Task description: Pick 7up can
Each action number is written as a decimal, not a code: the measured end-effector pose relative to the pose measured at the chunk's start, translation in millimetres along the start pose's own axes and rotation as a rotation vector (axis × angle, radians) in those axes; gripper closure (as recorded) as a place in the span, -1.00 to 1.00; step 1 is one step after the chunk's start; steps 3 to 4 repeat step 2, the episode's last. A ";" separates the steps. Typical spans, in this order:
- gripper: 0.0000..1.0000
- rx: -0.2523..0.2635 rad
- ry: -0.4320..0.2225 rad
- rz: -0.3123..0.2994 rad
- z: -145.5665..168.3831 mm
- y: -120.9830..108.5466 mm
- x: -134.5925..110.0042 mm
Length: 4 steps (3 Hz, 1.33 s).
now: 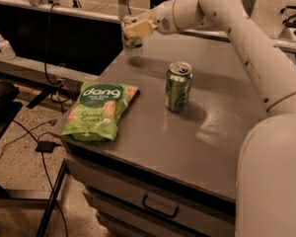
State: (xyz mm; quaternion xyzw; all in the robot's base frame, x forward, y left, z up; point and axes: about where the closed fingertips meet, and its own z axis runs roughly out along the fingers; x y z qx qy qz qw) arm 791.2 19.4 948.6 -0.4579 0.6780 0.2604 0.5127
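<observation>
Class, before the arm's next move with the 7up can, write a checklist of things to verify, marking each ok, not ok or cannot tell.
1. Gripper closed on the 7up can, above the table's far left corner: ok.
2. Pale can taken, not the green can: ok.
3. Can upright in the grip: ok.
4. Can's base off the table, shadow beneath: ok.
5. Green can and chip bag stand apart from the held can: ok.
6. Grip firm enough for travel: cannot tell.
</observation>
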 end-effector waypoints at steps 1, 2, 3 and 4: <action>1.00 0.014 -0.018 -0.034 -24.2 -0.1 -25.7; 1.00 0.014 -0.020 -0.036 -25.5 0.1 -27.6; 1.00 0.014 -0.020 -0.036 -25.5 0.1 -27.6; 1.00 0.014 -0.020 -0.036 -25.5 0.1 -27.6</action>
